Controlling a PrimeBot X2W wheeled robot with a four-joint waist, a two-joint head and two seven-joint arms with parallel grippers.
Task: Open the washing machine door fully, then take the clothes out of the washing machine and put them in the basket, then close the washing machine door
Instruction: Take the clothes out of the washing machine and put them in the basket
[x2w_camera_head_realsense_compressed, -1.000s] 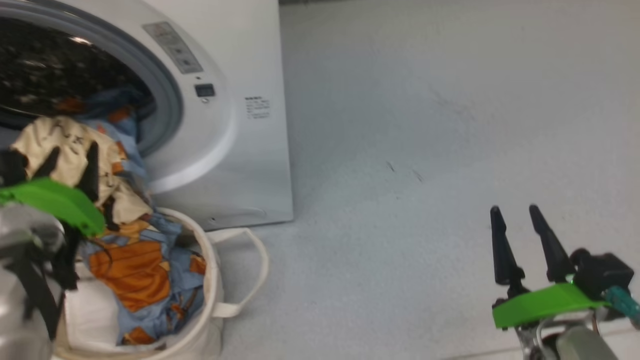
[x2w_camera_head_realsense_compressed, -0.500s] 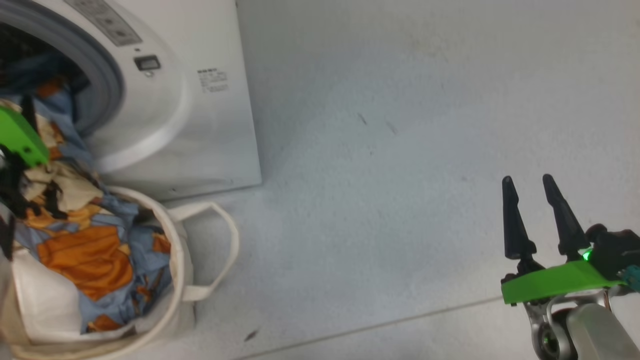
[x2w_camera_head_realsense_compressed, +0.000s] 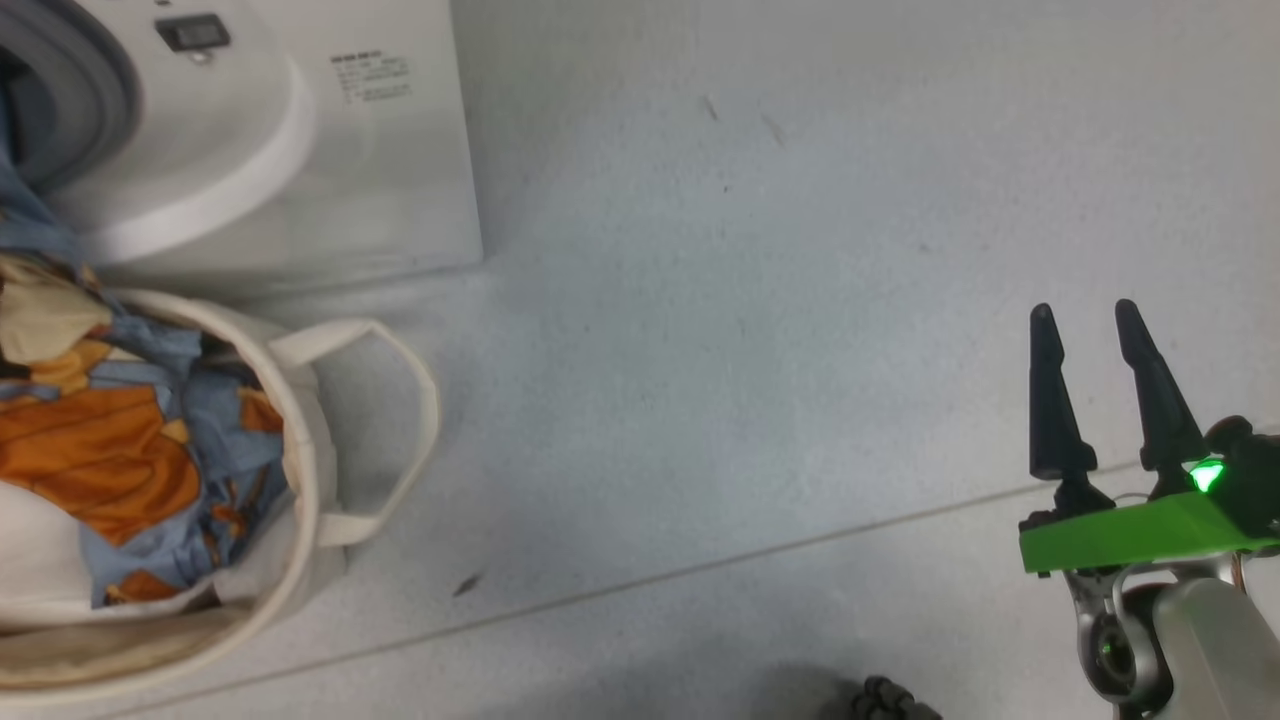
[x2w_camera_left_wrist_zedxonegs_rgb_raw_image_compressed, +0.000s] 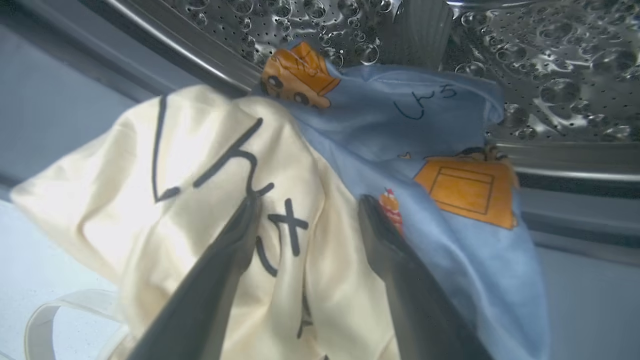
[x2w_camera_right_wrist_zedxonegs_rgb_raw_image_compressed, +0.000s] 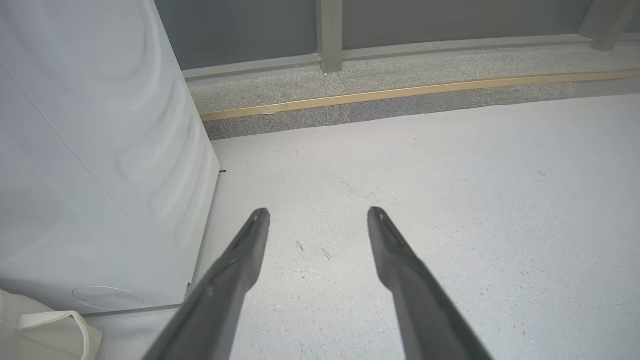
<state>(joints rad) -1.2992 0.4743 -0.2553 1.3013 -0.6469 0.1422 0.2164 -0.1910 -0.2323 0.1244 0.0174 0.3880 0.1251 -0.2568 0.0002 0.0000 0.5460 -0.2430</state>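
**Head view.** The machine (x2w_camera_head_realsense_compressed: 380, 190) stands at upper left, its grey-rimmed mouth cut by the picture's edge. The basket (x2w_camera_head_realsense_compressed: 305, 420) sits on the floor (x2w_camera_head_realsense_compressed: 750, 350) just in front of it, with one looped handle (x2w_camera_head_realsense_compressed: 428, 400) turned toward the bare floor. The clothes (x2w_camera_head_realsense_compressed: 110, 470), blue and cream with orange print, lie heaped in the basket, and a blue strip runs up from the heap toward the machine's mouth. A white sheet (x2w_camera_head_realsense_compressed: 40, 550) lies under them at the basket's near side. My right claw (x2w_camera_head_realsense_compressed: 1085, 310) hangs at lower right, well apart from machine and basket. Its fingers are spread and empty, and a green light (x2w_camera_head_realsense_compressed: 1207, 475) glows at its base.

**Left wrist view.** My left claw (x2w_camera_left_wrist_zedxonegs_rgb_raw_image_compressed: 310, 200) is open. Its fingers stand wide before a fold of the clothes that spills from the drum (x2w_camera_left_wrist_zedxonegs_rgb_raw_image_compressed: 550, 60) over the lip of the mouth. The cream part, with black lettering, lies behind one finger and the gap. The blue part, with orange patches, lies behind the other finger. Whether the tips touch the cloth I cannot tell.

**Right wrist view.** My right claw points along the floor, past the machine's plain white side. A corner of the basket shows at lower left. A grey step (x2w_camera_right_wrist_zedxonegs_rgb_raw_image_compressed: 400, 107) topped by a wooden strip runs across the far end.
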